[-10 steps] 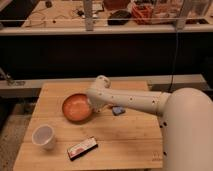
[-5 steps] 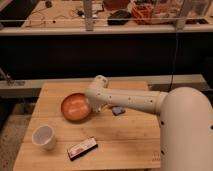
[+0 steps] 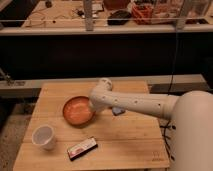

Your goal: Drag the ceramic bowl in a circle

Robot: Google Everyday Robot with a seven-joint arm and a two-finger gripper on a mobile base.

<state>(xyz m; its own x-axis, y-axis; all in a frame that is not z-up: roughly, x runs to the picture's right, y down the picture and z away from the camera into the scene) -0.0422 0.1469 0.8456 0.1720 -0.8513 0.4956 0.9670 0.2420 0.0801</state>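
Left of the end effector [image 3: 93,106], the ceramic bowl [image 3: 76,110] has barely crept along the table [image 3: 131,142].
Grip state? Closed, and the circle looks just begun.

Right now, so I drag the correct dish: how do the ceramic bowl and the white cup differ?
The ceramic bowl is orange-brown, the white cup plain white. The bowl is wide and shallow, the cup narrower and taller. The hand is at the bowl's right rim; the cup stands apart at the near-left. Both sit upright on the wooden table.
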